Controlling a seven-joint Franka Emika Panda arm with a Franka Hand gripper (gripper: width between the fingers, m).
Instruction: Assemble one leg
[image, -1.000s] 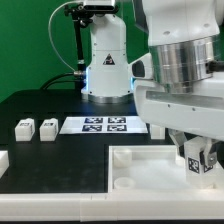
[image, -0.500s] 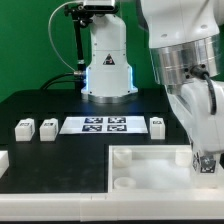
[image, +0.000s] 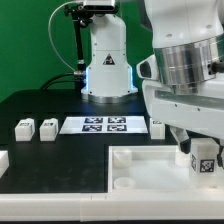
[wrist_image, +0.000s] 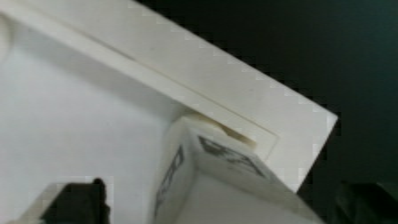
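We see the gripper (image: 203, 160) open around a leg (image: 204, 162), w/ its tag facing out, right at the tray (image: 150, 175) rim. Three more legs (image: 24, 128) sit beyond the tray, near the marker board (image: 105, 124).

Arm base stands upright at the back of the scene, blue lights along its sides. The forearm and wrist fill the exterior view's right side, large and close to the camera, the wrist pointing down. Gripper (image: 203, 160) hangs low at the exterior view's right edge. A leg (image: 205, 163) with a black-and-white tag sits between the fingers, not held. Wrist view: two dark fingers show at the picture's edge, blurred; the leg (wrist_image: 210, 178) lies between them, tag face toward one finger.
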